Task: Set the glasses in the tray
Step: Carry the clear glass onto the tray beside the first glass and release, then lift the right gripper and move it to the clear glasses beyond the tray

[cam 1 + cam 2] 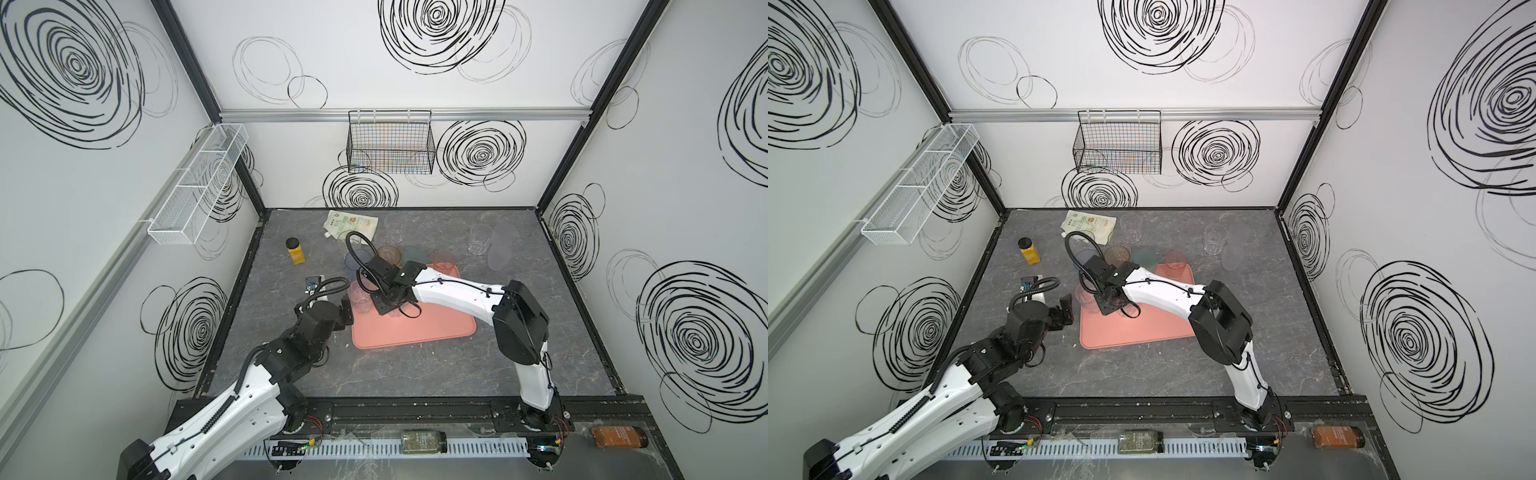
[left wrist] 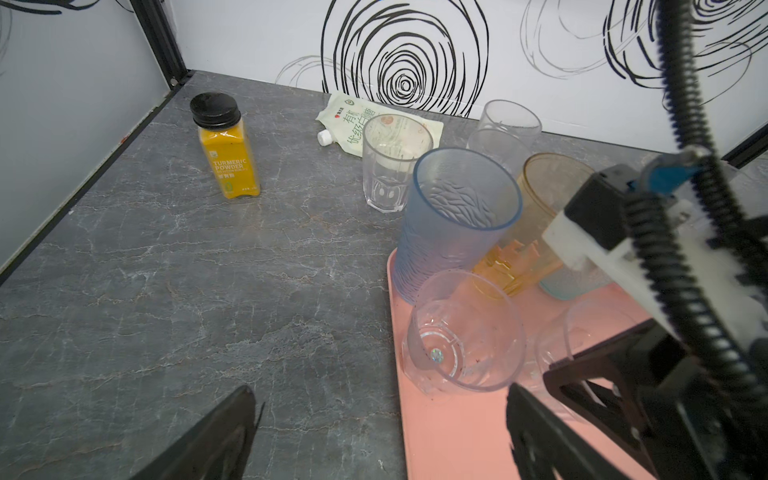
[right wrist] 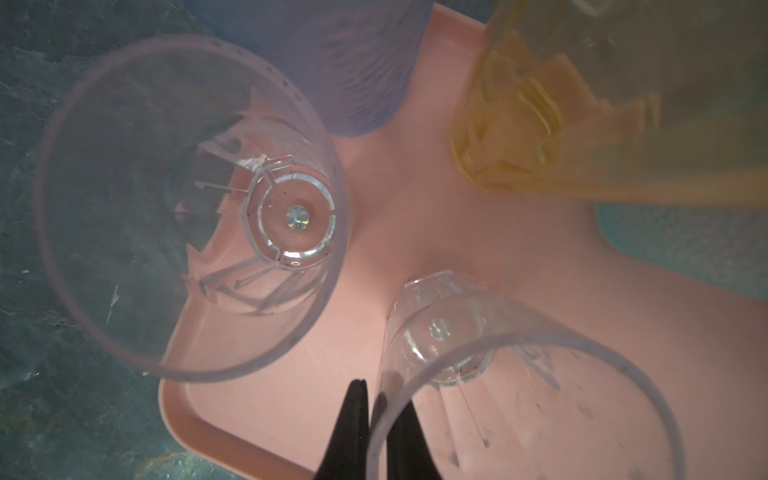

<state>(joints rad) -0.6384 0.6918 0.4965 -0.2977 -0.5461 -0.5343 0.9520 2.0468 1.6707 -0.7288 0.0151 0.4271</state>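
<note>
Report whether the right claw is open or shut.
Shut: the right claw pinches the wall of a clear glass, one finger outside, one inside the rim.

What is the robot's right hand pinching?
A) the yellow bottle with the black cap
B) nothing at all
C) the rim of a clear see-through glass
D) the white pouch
C: in the right wrist view the right hand is shut on the wall of the clear plastic glass, one finger inside and one outside, over the salmon-pink flat tray.

Grey marbled tabletop [image 1: 415, 374] bears tray [image 1: 436, 328], bottle [image 1: 295, 251], pouch [image 1: 351, 226] (lying flat).
</note>
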